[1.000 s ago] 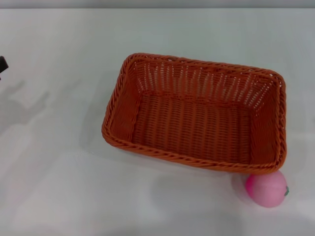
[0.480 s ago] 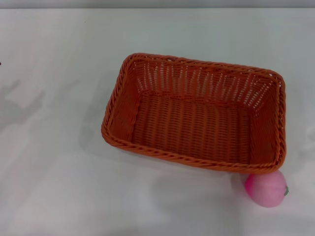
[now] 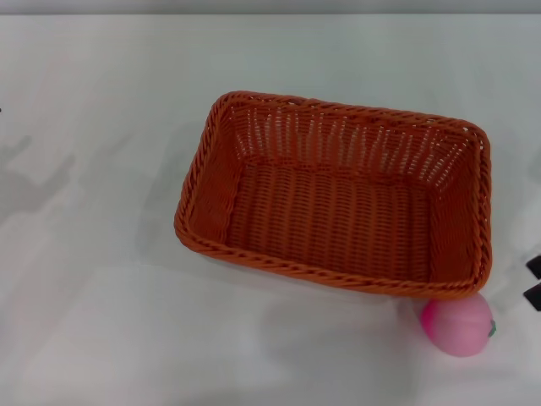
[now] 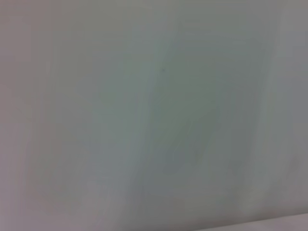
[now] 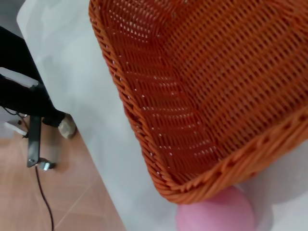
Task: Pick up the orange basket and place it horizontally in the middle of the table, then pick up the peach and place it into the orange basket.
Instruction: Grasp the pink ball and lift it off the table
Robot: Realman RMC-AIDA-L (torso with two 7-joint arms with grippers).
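Note:
The orange basket [image 3: 338, 194] lies empty and horizontal in the middle of the white table [image 3: 101, 321]. The pink peach [image 3: 458, 326] rests on the table just outside the basket's near right corner, touching or almost touching its rim. At the head view's right edge, two dark fingertips of my right gripper [image 3: 534, 281] show, apart from each other, right of the peach and a little above it in the picture. The right wrist view looks onto the basket [image 5: 207, 86] corner with the peach [image 5: 216, 214] beside it. My left gripper is out of view; its wrist camera shows mostly a blank pale surface beyond the table.
In the right wrist view the table edge [image 5: 103, 192] drops to a tiled floor [image 5: 62, 202] with a black stand [image 5: 29, 91] and a cable. White table surface surrounds the basket on all sides.
The left gripper's dark tip at the head view's left edge has withdrawn out of sight. The right gripper's fingertips have come in at the right edge. Basket and peach have not moved.

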